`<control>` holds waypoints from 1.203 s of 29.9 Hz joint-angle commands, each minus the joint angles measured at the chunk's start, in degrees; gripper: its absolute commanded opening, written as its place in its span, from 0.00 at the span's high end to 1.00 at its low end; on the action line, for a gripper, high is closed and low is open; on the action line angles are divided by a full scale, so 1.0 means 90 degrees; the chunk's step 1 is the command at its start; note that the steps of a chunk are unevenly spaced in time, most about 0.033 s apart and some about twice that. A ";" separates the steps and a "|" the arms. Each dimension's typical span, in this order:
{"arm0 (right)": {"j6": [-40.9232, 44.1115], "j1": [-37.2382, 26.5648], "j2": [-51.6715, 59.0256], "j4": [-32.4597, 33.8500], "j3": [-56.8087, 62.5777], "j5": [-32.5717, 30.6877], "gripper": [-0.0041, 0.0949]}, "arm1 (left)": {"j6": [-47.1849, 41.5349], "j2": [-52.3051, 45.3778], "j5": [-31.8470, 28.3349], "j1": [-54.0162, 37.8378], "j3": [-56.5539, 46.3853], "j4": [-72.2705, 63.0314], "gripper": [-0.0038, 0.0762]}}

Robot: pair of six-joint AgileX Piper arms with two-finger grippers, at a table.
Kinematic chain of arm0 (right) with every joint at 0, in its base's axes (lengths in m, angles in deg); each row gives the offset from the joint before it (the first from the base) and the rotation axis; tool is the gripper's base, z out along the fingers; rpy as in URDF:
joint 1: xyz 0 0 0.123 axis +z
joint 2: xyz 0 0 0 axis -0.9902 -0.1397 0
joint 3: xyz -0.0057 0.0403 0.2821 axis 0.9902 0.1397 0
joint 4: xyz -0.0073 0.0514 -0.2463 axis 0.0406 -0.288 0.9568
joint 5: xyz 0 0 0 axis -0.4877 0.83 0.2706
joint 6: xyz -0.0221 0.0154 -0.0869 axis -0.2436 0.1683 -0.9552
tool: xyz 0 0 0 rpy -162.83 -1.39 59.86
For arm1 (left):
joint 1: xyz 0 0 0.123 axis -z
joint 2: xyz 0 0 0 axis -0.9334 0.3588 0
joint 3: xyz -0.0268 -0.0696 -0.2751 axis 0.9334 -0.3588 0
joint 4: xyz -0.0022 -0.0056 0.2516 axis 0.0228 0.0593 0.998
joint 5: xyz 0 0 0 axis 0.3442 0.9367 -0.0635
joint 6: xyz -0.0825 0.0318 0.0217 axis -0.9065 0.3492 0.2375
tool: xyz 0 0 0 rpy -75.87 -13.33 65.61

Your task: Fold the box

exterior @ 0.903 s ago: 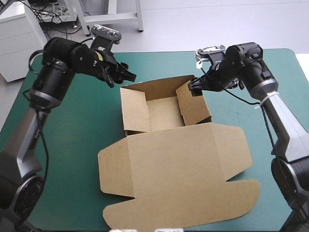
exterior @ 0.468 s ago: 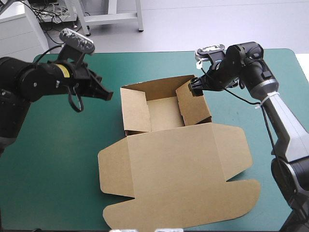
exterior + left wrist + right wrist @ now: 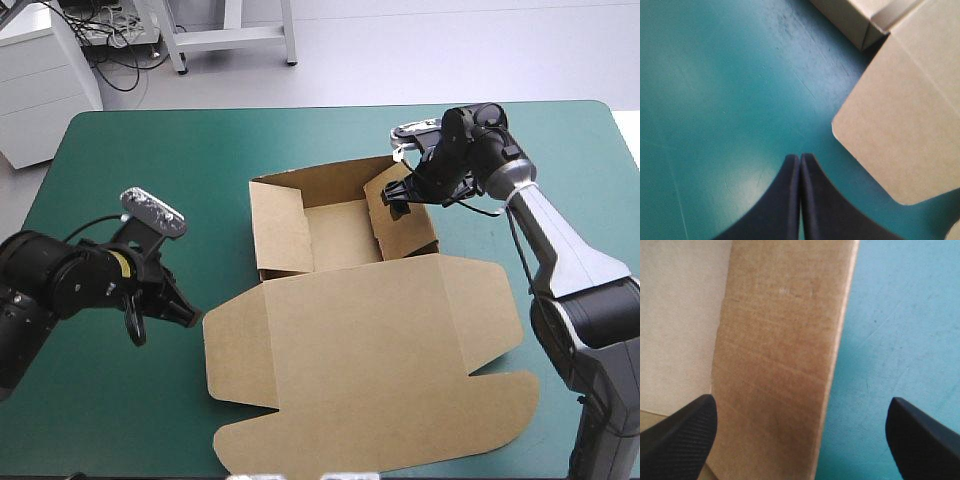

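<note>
1 box (image 3: 370, 340), L gripper (image 3: 190, 317), R gripper (image 3: 394, 199)

The right claw (image 3: 800, 407) stands wide open, its black curved fingers (image 3: 677, 435) well apart. Between them is one panel of the brown cardboard box (image 3: 780, 350). Paler board lies to one side, perhaps the box's inside; the teal-green bench cover (image 3: 900, 320) on the other.

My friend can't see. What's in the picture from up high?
A brown box sits half folded on a teal-green table: an open tray, its lid lying flat. The right gripper is at the tray's right wall; the left gripper is well above the table, beside the lid's left flap.
</note>
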 commanded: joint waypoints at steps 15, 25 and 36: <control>-0.0072 -0.0016 -0.0309 -0.0049 -0.0173 -0.0033 0.98 | -0.0447 -0.1121 -0.0316 0.0008 -0.0596 0.0651 0.99; -0.0554 -0.0028 -0.0048 0.0720 -0.0596 -0.0044 0.98 | -0.0447 -0.1163 -0.0325 0.0008 -0.0606 0.0674 0.99; -0.0634 -0.1664 0.0577 0.1404 -0.1103 -0.0044 0.98 | -0.0704 -0.1163 -0.0391 0.0008 -0.0637 0.0674 0.99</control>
